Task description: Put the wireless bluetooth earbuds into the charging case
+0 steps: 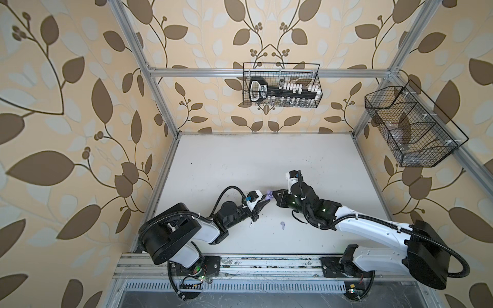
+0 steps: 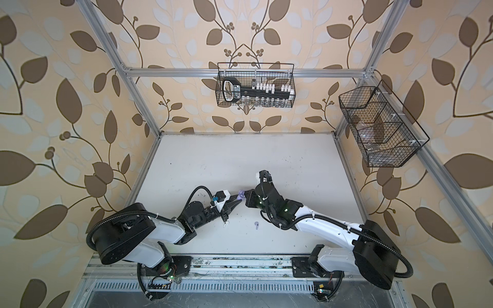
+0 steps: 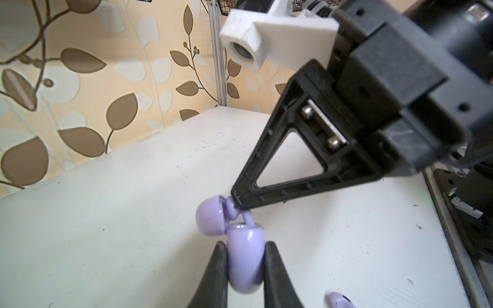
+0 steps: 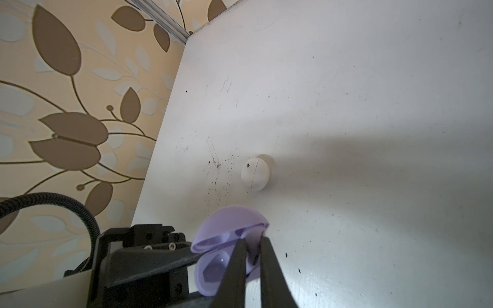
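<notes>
Lavender earbud (image 3: 231, 209) right at the mouth of the open charging case (image 3: 244, 256), and both grippers are clamped down!

Left gripper (image 3: 245, 246) has the lavender case's lower half squeezed between its two black fingers, with the lid (image 3: 209, 217) hanging open to one side. The right gripper (image 3: 236, 198) faces it nose to nose over the middle of the white table (image 1: 240, 165). Its tips are pinched tight on the little earbud, whose stem curves down to the case's rim (how deep it sits, I can't make out). A second lavender earbud (image 1: 282, 224) lies loose on the table, nearer the arm bases and well apart from the case. The right wrist view also catches a closed white round case (image 4: 255, 174) sitting alone on the tabletop, apart from the lavender one.
</notes>
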Robot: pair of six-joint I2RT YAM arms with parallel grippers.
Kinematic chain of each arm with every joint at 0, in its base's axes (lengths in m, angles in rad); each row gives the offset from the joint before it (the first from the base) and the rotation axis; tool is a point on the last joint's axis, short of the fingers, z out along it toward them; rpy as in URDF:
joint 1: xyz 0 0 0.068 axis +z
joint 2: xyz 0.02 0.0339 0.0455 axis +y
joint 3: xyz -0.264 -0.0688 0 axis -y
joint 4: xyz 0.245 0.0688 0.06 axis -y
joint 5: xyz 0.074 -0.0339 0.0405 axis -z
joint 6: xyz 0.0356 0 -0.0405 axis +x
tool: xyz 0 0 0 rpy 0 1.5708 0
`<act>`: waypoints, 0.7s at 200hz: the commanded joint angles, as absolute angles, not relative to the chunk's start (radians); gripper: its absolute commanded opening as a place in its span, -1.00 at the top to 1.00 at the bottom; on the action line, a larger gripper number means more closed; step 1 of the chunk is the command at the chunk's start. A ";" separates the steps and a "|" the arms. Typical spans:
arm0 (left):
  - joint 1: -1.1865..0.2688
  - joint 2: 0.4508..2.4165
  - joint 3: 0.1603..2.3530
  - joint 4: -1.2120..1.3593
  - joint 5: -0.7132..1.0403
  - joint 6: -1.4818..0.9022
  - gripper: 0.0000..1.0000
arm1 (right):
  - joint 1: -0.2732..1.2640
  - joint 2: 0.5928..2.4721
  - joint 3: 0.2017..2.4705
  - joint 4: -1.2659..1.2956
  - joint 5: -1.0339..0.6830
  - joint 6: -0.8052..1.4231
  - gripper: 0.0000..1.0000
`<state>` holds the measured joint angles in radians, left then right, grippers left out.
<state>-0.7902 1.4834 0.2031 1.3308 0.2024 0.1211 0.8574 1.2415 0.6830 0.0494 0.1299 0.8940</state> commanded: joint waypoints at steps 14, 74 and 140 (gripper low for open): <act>-0.782 1.445 0.207 1.421 0.229 0.136 1.00 | 0.871 1.260 0.721 0.016 0.096 0.911 0.74; -0.782 1.448 0.209 1.421 0.235 0.138 1.00 | 0.866 1.197 0.711 -0.011 0.085 0.902 0.60; -0.782 1.454 0.212 1.421 0.247 0.135 1.00 | 0.846 1.143 0.719 -0.025 0.070 0.893 0.53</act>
